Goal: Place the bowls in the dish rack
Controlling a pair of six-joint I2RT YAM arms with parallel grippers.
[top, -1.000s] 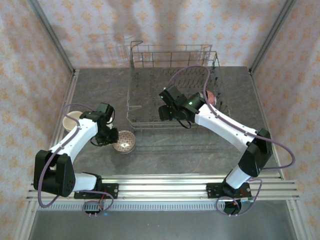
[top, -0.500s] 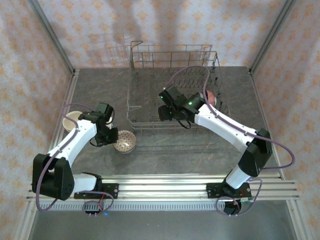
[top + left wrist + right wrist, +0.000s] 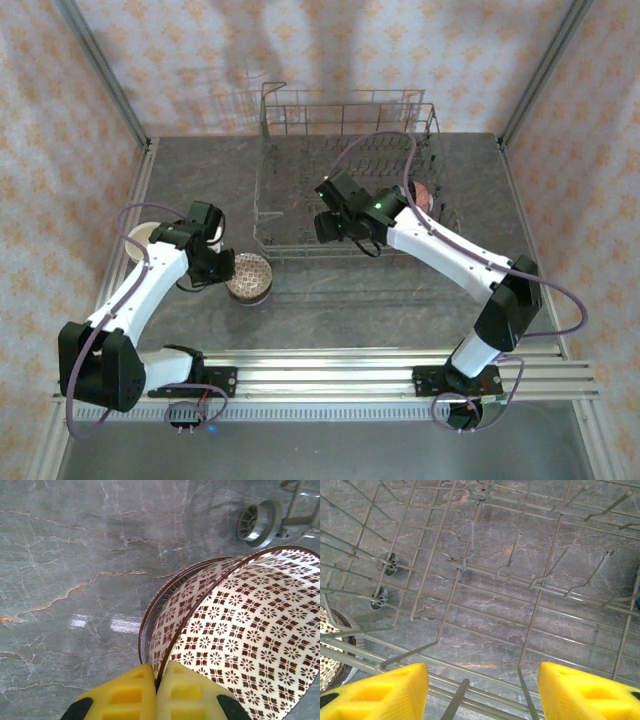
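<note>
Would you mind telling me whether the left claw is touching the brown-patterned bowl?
Touching. In the left wrist view the left claw has its yellow pads pinched on the rim of the brown-patterned bowl.

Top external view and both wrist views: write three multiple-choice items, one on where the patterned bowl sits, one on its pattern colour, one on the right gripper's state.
1. Where is the patterned bowl relative to the dish rack?
A. Inside it
B. Outside it, by its near-left corner
C. Behind its far wall

2. What colour is the bowl's pattern?
A. Blue
B. Green
C. Brown

3. How is the right gripper?
A. Open over the rack
B. Shut on a bowl
C. Shut on a wire

Answers:
1 B: the top view shows the bowl outside the rack's wires, held at the left gripper.
2 C: the left wrist view shows brown motifs on cream.
3 A: its yellow pads stand wide apart above the rack floor, with nothing between them.
</note>
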